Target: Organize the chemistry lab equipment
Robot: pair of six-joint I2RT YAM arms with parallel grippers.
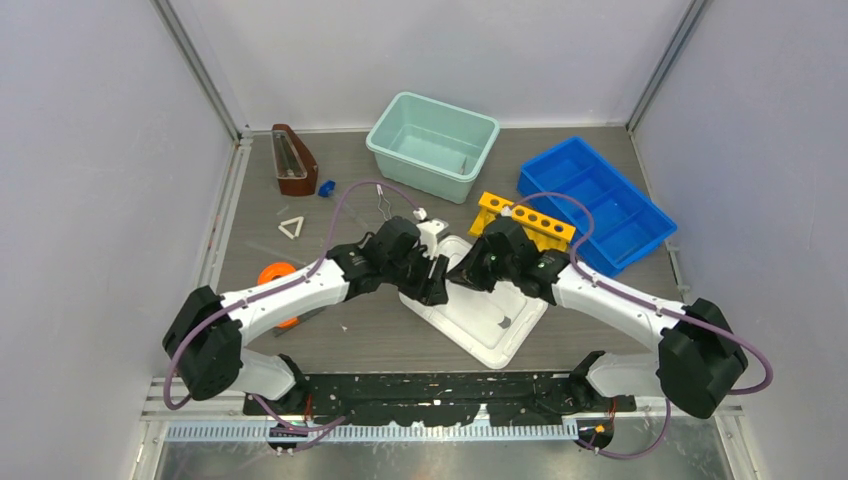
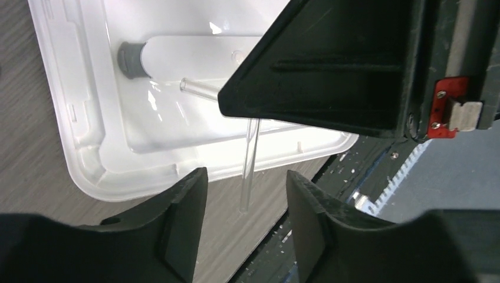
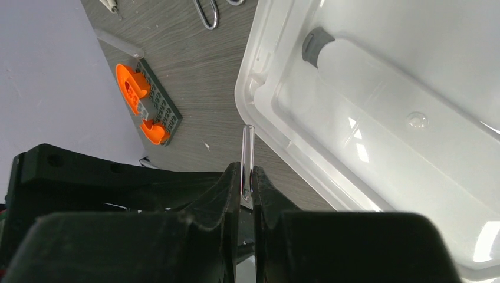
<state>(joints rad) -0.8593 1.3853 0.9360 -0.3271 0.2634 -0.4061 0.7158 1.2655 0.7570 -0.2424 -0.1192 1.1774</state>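
Grey table (image 1: 360, 335), white tray (image 1: 470, 320). Right jaws pinch a glass rod (image 3: 248, 150) at the tray's edge, pointing 12 o'clock; left jaws gape around it. Presumably light, slippery, brittle: grip gently.

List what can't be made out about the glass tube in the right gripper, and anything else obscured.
Left wrist view: the middle of the glass tube is hidden behind the right gripper; the tube's other end sticks out past the fingertips.
Right wrist view: the held part is buried between the shut fingers.
Top view: the tube is too thin to see; the left arm covers part of the orange piece.
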